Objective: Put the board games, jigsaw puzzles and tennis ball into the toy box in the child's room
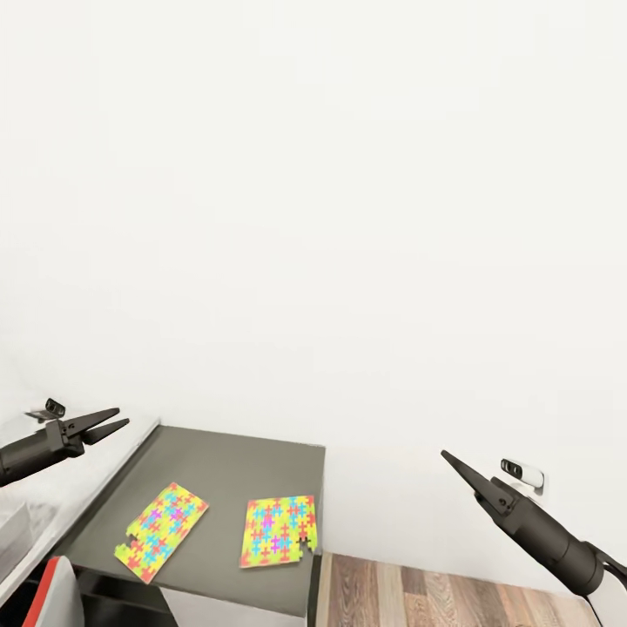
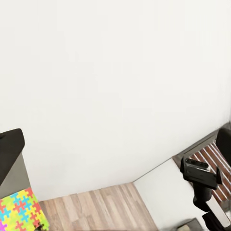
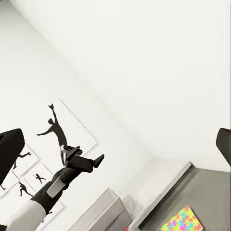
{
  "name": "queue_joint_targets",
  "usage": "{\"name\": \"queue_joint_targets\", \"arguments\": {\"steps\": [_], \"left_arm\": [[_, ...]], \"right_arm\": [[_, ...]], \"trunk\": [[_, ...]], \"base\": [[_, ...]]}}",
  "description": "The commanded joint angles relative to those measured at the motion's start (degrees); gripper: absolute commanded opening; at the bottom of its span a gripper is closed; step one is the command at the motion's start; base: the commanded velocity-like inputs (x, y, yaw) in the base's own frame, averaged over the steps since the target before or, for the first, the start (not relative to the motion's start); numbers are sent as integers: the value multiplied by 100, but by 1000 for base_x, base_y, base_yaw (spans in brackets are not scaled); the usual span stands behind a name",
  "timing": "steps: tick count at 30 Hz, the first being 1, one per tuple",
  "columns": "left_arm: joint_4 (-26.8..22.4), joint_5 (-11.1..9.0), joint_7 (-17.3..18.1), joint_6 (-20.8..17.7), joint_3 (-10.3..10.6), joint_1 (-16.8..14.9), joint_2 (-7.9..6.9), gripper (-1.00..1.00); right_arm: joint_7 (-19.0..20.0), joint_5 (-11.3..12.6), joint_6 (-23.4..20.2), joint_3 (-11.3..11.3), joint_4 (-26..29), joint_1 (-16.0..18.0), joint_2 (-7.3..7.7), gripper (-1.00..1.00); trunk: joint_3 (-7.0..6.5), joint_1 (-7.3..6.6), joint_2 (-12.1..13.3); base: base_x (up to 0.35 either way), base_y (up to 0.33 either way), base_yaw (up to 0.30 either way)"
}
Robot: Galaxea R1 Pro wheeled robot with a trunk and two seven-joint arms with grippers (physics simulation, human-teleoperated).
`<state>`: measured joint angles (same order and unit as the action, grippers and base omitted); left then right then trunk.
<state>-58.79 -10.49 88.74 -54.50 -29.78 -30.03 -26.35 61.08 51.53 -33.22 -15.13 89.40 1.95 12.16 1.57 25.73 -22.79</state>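
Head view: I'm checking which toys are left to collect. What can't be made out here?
- Toy box: cut off by the head view's left edge; contents unseen.
- Jigsaw puzzles: whole in the head view; cropped to a corner in each wrist view.
- Right gripper: seen edge-on, so open or shut is unclear.
- Left gripper: fingers apart, holding nothing.

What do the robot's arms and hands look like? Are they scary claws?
Not claws. Each arm is a dark grey, nearly black tube that narrows toward the front. The left hand ends in two thin pointed black fingers, like a beak. The right hand tapers to a sharp black point. A small black-and-white camera sits near each hand. In the right wrist view, the left arm turns white farther back.
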Motion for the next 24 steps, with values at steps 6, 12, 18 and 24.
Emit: {"name": "queue_joint_targets", "arguments": {"steps": [6, 12, 18, 24], "left_arm": [[-1, 3, 21, -61, -1, -3, -2, 100], [-1, 7, 21, -61, -2, -3, -2, 100], [-1, 6, 21, -61, 0, -3, -2, 100], [-1, 9, 19, -61, 11, -3, 1, 100]], "right_arm": [[1, 32, -44, 1, -1, 8, -3, 100], [-7, 32, -44, 1, -1, 7, -12, 100], [-39, 27, -42, -3, -4, 7, -35, 100], [-49, 25, -48, -1, -20, 8, -36, 100]], "trunk": [[13, 6, -13], [13, 6, -13], [13, 6, -13], [13, 6, -13]], "base": [[184, 83, -280], [97, 38, -218], [74, 29, -34], [93, 3, -3]]}}
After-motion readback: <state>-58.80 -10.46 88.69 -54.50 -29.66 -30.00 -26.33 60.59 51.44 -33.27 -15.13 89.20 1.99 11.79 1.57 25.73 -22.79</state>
